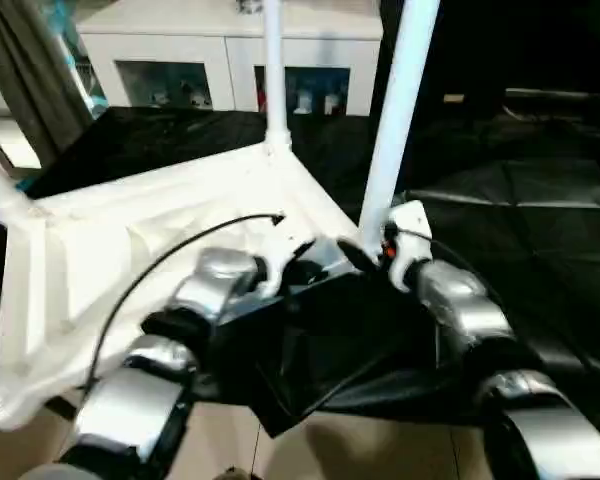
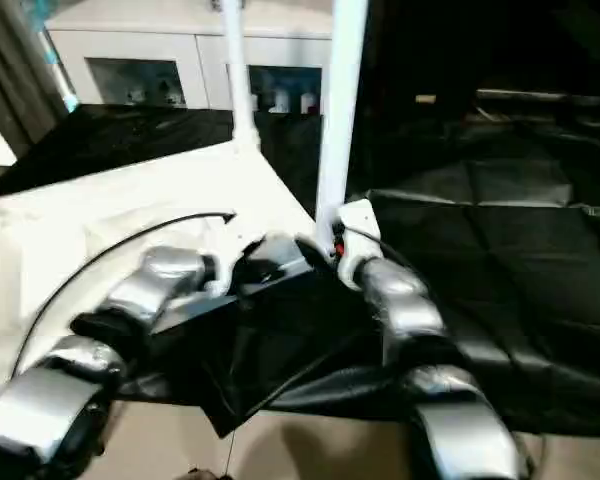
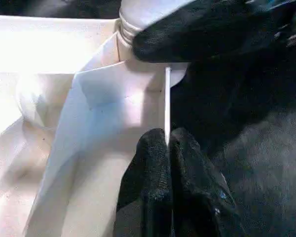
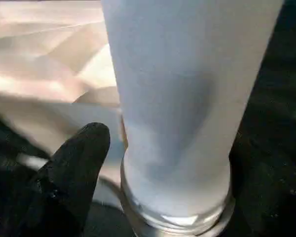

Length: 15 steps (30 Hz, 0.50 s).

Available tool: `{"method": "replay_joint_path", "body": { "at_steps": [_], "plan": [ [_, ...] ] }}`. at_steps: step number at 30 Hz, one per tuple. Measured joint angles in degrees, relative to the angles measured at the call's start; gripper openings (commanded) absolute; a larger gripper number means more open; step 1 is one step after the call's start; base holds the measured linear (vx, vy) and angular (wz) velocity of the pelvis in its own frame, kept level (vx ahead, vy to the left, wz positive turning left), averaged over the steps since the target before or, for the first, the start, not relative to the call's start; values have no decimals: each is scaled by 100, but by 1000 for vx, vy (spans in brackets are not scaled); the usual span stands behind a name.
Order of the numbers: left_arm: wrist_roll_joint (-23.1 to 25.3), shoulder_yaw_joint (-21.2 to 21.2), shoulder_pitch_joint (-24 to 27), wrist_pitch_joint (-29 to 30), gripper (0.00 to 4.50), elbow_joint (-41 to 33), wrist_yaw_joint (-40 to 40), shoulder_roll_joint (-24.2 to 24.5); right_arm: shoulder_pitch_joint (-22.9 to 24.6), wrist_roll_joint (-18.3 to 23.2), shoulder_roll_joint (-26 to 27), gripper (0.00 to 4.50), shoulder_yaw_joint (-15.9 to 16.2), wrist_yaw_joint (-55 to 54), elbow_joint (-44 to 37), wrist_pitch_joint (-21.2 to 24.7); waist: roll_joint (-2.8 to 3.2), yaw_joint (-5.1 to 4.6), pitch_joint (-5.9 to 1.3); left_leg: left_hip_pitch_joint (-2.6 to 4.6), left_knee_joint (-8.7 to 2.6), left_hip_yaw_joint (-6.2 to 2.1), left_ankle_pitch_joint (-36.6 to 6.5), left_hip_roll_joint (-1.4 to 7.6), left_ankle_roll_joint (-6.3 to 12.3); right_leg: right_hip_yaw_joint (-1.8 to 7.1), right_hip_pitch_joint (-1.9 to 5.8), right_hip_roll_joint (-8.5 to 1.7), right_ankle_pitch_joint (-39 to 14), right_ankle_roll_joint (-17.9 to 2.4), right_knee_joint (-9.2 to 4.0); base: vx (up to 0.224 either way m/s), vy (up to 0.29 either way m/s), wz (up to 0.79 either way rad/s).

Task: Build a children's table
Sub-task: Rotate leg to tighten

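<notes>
The white children's table lies upside down, its ribbed top (image 1: 180, 230) on a black sheet. Round legs stand up from its corner sockets, among them a far one (image 1: 273, 70) and a near one (image 1: 395, 110). My left gripper (image 3: 166, 136) is shut on the thin upright rim (image 3: 167, 98) of the top, close to the near corner. My right gripper (image 1: 375, 245) sits at the foot of the near leg (image 4: 187, 98), just above its socket collar (image 4: 177, 219). Its fingers stand open on either side of the tube, one black finger (image 4: 79, 168) slightly off it.
The black sheet (image 1: 520, 230) spreads to the right and under my forearms. A white glass-door cabinet (image 1: 180, 50) stands behind. A grey curtain (image 1: 30, 70) hangs at the far left. A black cable (image 1: 160, 265) arcs over the table top. Beige floor (image 1: 330, 450) shows near me.
</notes>
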Motion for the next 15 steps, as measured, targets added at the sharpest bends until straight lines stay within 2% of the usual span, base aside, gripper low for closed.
{"method": "replay_joint_path", "body": {
  "at_steps": [4, 5, 8, 9, 13, 15],
  "plan": [
    [-67, -112, 106, -125, 0, -193, -746, 293, 261, 83, -484, 387, 244, 1253, -479, 39, 0, 42, 0, -11, 3, 0, -1, 2, 2, -1, -5, 1, -22, 30, -6, 0, 0, 0],
    [-85, -115, 117, -138, 0, -222, -908, 364, 285, 96, -552, 362, 272, 1481, -550, 43, -1, 41, 0, -23, 2, 0, -2, 2, 5, -1, -15, 1, -26, 29, -9, 0, 0, 0],
    [-122, -122, 137, -142, 0, -279, -1226, 509, 291, 129, -674, 351, 347, 1863, -637, 55, -1, 48, 0, -50, 6, 0, 10, 3, 33, -6, -38, 1, -28, 25, -7, 0, 0, 0],
    [-128, -128, 145, -142, 0, -293, -1302, 545, 292, 135, -707, 325, 387, 1956, -670, 62, -1, 52, 0, -54, 7, 0, 11, 3, 34, -7, -40, 1, -28, 25, -7, 0, 0, 0],
    [-150, -161, 176, -142, 0, -334, -1492, 608, 292, 189, -727, 307, 427, 2122, -719, 176, -2, 57, 0, -61, 20, 0, 6, 5, 25, -6, -41, 0, -27, 23, -4, 0, 0, 0],
    [-163, -164, 190, -138, 0, -349, -1522, 623, 293, 203, -730, 280, 433, 2173, -743, 240, -2, 51, 1, -63, 25, 0, -4, 5, 8, -4, -41, 0, -23, 18, -3, 0, 0, 0]
  ]
}}
